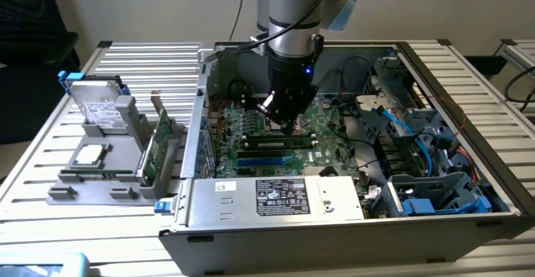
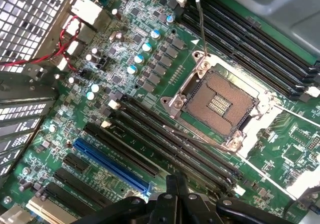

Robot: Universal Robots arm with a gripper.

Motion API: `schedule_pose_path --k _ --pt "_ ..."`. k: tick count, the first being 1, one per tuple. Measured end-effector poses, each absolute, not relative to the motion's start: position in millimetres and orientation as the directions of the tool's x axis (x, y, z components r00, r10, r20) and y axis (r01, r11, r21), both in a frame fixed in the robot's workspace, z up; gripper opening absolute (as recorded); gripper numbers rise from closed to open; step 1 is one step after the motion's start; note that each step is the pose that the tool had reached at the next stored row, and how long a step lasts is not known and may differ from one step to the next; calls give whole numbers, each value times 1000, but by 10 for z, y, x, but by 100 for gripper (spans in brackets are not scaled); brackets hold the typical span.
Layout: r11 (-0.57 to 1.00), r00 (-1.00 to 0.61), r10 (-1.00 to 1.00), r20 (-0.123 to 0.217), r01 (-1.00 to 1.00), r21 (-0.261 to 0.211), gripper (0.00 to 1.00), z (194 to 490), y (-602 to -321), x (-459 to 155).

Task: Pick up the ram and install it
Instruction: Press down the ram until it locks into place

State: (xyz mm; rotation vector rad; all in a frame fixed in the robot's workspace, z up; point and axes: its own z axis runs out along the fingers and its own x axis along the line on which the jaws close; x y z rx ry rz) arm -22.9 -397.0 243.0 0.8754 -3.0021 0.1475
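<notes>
Inside, one closed, empty gripper (image 1: 287, 125) hovers over one motherboard (image 1: 330, 123); one ram (image 1: 280, 144) sits slotted

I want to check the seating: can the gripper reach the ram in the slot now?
Probably yes. The shut gripper hangs just above the ram in its slot, with nothing between them; the cables lie aside.

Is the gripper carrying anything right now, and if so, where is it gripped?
Nothing is held. The gripper is shut on itself, with no stick between its fingers, hovering above the motherboard inside the open computer case.
</notes>
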Motion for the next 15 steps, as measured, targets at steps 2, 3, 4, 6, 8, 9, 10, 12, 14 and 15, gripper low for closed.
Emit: schedule_pose_path --k 2,3,4,6,8,9,10,12,14,15 --pt "852 -856 -515 33 -516 -89 11 2430 -3971 -229" --pt "858 -862 -506 32 -506 -90 11 2429 -3970 -229" --pt "864 -868 -495 30 -496 -91 11 2429 -3970 -229" --pt "876 -881 -473 28 -473 -92 11 2428 -3970 -229" --pt "889 -894 -448 28 -449 -93 11 2429 -3970 -229" --pt "895 -900 -436 28 -436 -93 11 2429 -3970 -229" --pt "901 -905 -424 28 -424 -93 11 2429 -3970 -229" --pt "912 -917 -398 28 -398 -93 11 2428 -3970 -229" --pt "924 -928 -371 27 -372 -93 11 2428 -3970 -229" --pt "929 -933 -358 27 -359 -93 11 2428 -3970 -229"
